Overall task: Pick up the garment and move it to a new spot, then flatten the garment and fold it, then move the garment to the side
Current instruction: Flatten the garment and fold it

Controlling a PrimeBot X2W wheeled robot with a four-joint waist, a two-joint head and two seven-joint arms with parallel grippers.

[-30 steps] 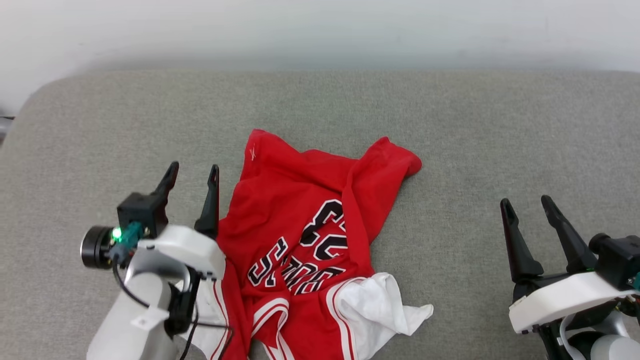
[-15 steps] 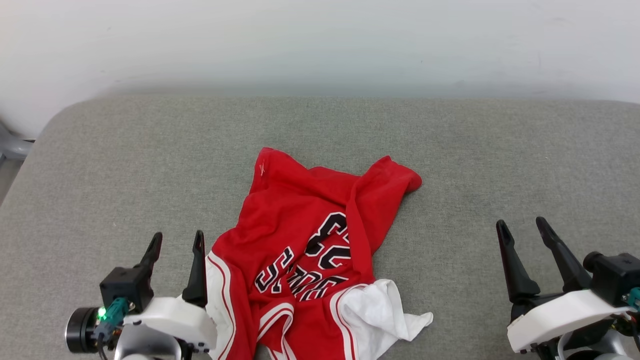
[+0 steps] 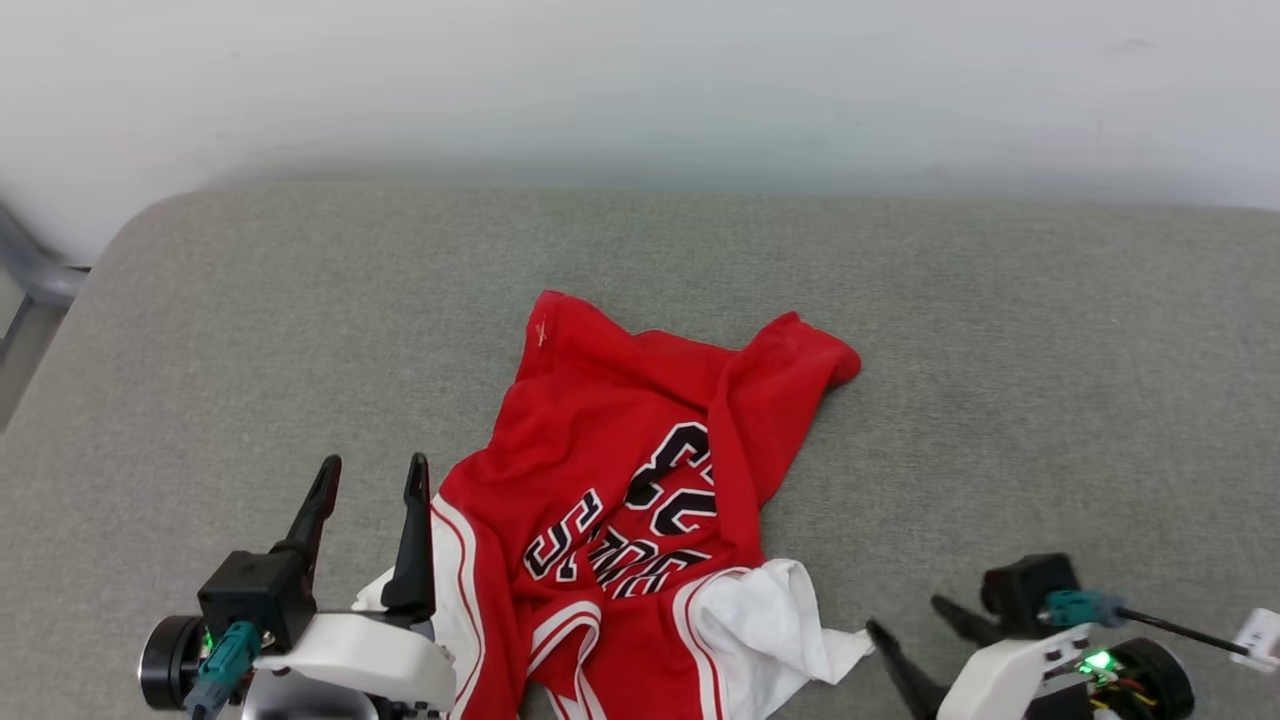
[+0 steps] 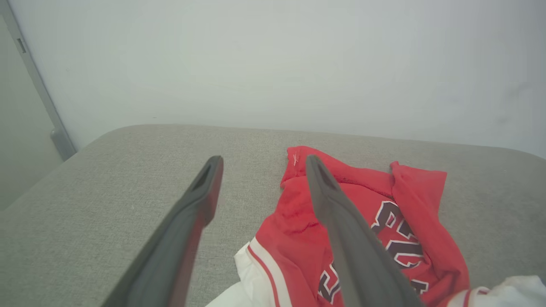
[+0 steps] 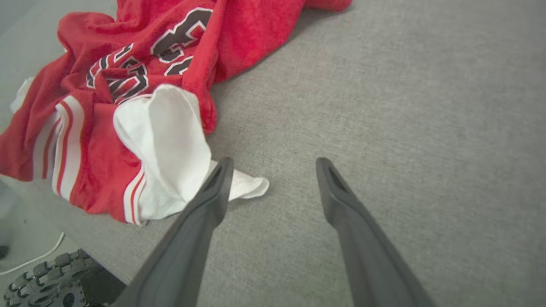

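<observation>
Hovering open-jawed on either side of the crumpled garment (image 3: pixel 640 500) on the grey cushion (image 3: pixel 1000 350).

The left gripper (image 3: pixel 372 478) is standing just beside the near-left hem — fingers wide, holding nothing. The right gripper (image 5: pixel 273 170) is gaping too, tilting leftward at the white sleeve (image 5: pixel 170 140) — seemingly the nearer grab. The shirt's length is running away from the robot.

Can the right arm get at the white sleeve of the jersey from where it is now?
Probably yes. The right gripper is open, and one finger already sits at the tip of the white sleeve. Only bare grey cushion lies around it, and nothing blocks the way.
</observation>
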